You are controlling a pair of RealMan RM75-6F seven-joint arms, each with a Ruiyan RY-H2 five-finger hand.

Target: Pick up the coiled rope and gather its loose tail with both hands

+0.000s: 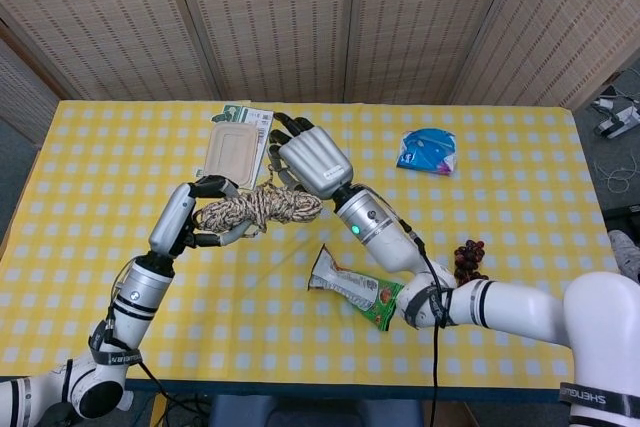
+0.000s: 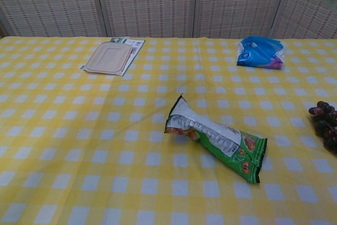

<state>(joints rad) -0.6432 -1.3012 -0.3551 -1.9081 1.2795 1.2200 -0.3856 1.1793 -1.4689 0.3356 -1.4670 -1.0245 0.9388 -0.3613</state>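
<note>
Above the tabletop, at the left robot hand, the coiled rope is held: the fingers are curled around the coil's left end, thumb on the near side and the other fingers on the far side. The coil is lifted clear of the checked cloth, and its long axis runs roughly level, from the left robot hand rightward toward the right robot hand. The right robot hand is seen from the back, just beside and slightly beyond the coil's right end, its dark fingertips pointing away toward the far edge. Whether it is touching the rope or has anything in its grasp cannot be told, since the palm is turned away from the head camera. In the chest view only a scrap of rope shows at the top edge, so the coil is judged to be well above the cloth.

The loose tail cannot be clearly made out; it appears to lie near the coil's right end, under the right robot hand, which is therefore the nearer one for gathering it.

Farther out, a flat tan packet lies behind the coil, a green snack bag in front of it, a blue pouch and a bunch of dark grapes to the right.
</note>
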